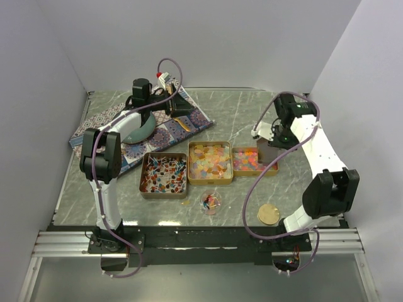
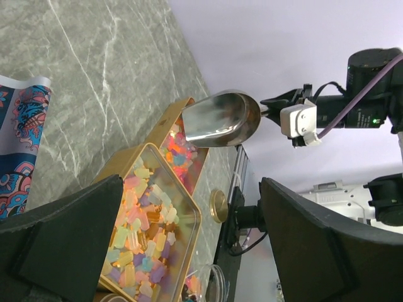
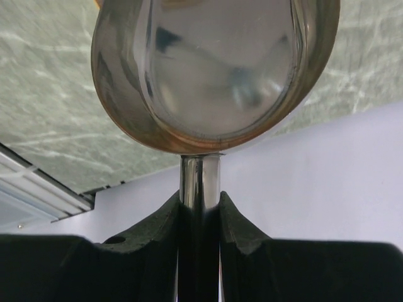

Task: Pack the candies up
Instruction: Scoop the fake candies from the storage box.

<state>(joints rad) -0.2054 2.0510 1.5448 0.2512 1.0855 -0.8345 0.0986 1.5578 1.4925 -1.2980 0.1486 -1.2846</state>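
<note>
Three shallow gold tins sit in a row on the grey marbled bench (image 1: 239,116). The middle tin (image 1: 210,182) is full of pastel gummy bears in many colours (image 1: 210,160). Touching its left side, the left-hand tin (image 1: 162,195) holds the red-white-black mixed candies (image 1: 163,175). Against its right side, the right-hand tin (image 1: 252,173) carries the bright pink-orange pieces (image 1: 244,159).

The right tool (image 3: 200,211) is clamped tight on the thin handle of a shiny metal scoop (image 3: 214,69). The scoop's bowl hangs over the far end of the right-hand tin, away from the middle tin. I cannot tell whether it touches the sweets.

The left tool (image 1: 181,110) is up behind the middle tin and off to its left, over a patterned mat (image 1: 192,116). Its dark fingers (image 2: 69,239) stand wide apart with nothing between them.

In front of the middle tin, near the bench's front edge, stands a small clear round dish (image 1: 211,211) with a few candies in it. A round gold metal lid (image 1: 268,214) lies to the dish's right.
</note>
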